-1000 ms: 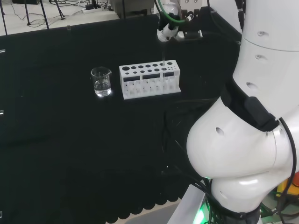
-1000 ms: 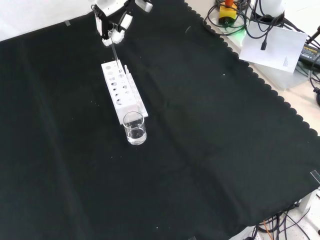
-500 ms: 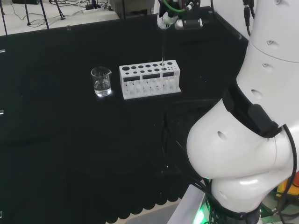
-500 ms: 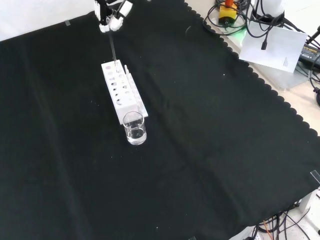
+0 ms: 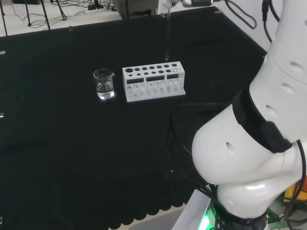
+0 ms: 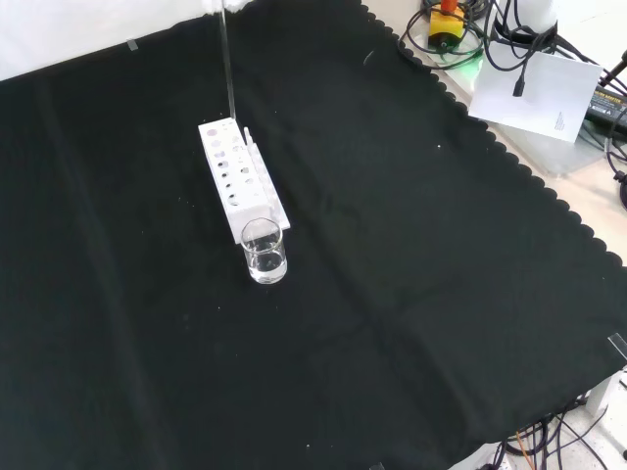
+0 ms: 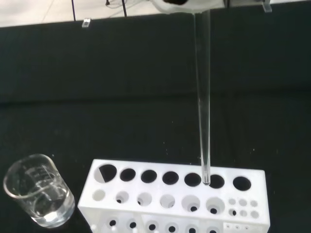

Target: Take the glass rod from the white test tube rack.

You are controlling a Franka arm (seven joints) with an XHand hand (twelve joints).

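Observation:
The white test tube rack (image 5: 153,82) (image 6: 240,184) (image 7: 175,200) stands on the black cloth. The glass rod (image 5: 167,33) (image 6: 227,69) (image 7: 203,102) hangs upright above it. The rod's lower tip is clear above the rack, seen just past its back edge in the head view. In the wrist view the rod's top runs into the blurred white part of the hand (image 7: 187,4), which holds it. The rod touches nothing else.
A clear glass beaker (image 5: 104,84) (image 6: 265,252) (image 7: 39,196), which looks to hold a little clear liquid, stands close to the rack's left end in the head view. The arm's white links (image 5: 259,143) rise at the head view's right.
The hand has risen with the rod, drawing it up through the rack until the tip is clear above the holes. The rack and beaker have not moved.

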